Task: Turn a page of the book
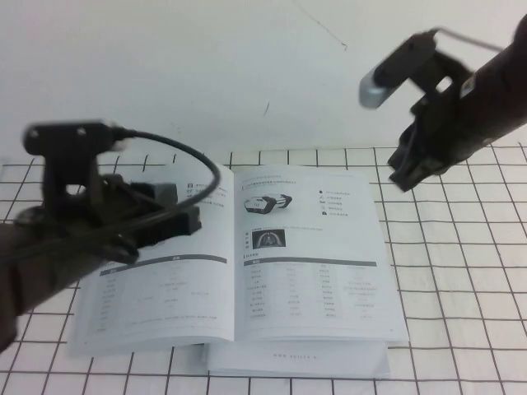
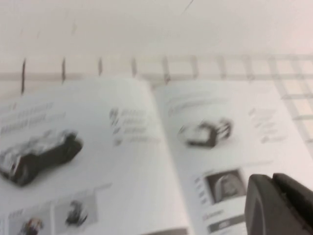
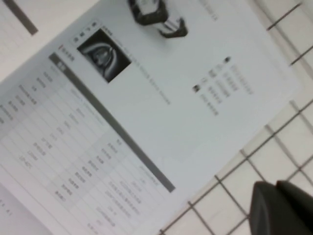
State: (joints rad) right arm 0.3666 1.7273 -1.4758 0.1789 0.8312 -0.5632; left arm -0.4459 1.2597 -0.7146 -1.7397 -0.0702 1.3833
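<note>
- My left gripper (image 1: 185, 220) hovered over the left-hand leaf of the book (image 1: 313, 247), high above the paper near the spine; I could not tell how its fingers stood.
- My right gripper (image 1: 405, 174) hung in the air off the book's far right corner, above the checked cloth (image 1: 461, 271); here too I could not tell.
- The book lay open and flat on the cloth, the spine running away from me, with more pages stacked under the near edge.
- The page (image 2: 73, 161) under my left arm lay flat on the left side, showing a black-and-white vehicle and two small dark pictures below it.
- The right-hand page (image 1: 317, 263) carried a small vehicle picture, one arch-shaped photo (image 3: 103, 54) beneath it, a grey bar and faint tables.
</note>
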